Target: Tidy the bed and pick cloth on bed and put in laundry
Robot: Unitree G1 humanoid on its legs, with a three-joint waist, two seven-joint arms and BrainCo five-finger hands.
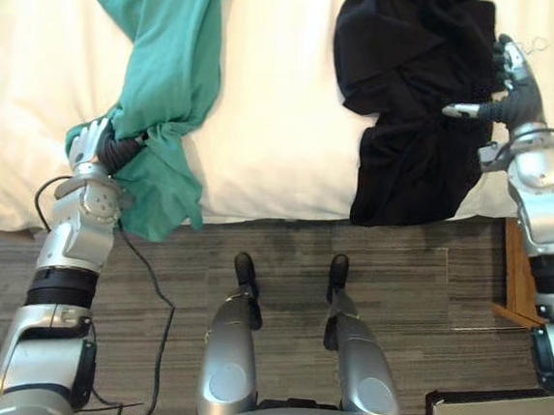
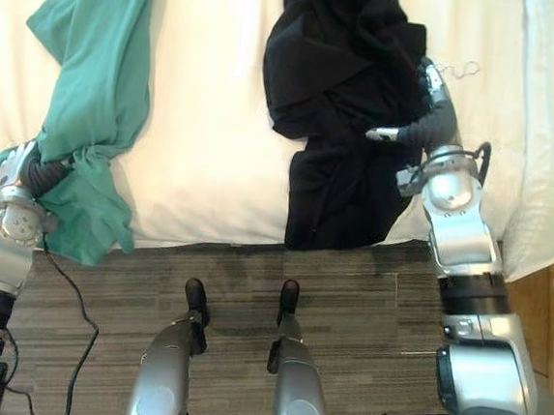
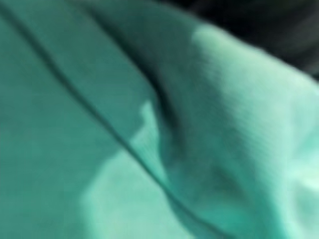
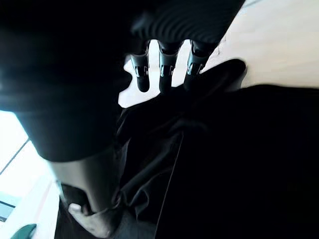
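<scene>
1. Bed. The bed [image 1: 275, 120] is covered with a white sheet and runs across the far side of the scene. A grey plank floor [image 1: 397, 276] lies below its near edge.

2. Green cloth. The green cloth [image 1: 174, 53] is laid on the robot's left part of the bed as a long strip. It is gathered into a narrow bunch near the mattress edge. Its lower end is draped over that edge toward the floor.

3. Left hand. The left hand [image 1: 90, 143] is located at the bed edge and is wrapped in the bunched part of the green cloth. The dark ribbed cover is seen just beside the bunch. Folds of the green cloth [image 3: 99, 124] are seen at very close range in the left wrist view. This hand is closed on the cloth.

4. Black cloth. The black cloth [image 1: 412, 103] is heaped on the robot's right part of the bed, well apart from the green cloth. Its lower part is hung over the mattress edge.

5. Right hand. The right hand [image 1: 516, 88] is placed at the outer edge of the black cloth. The fingers [image 4: 167, 69] are held side by side and slightly bent, and their dark tips are set on the black fabric. The thumb [image 1: 460, 110] is spread wide from them and laid across the cloth. No fabric is seen pinched.
</scene>
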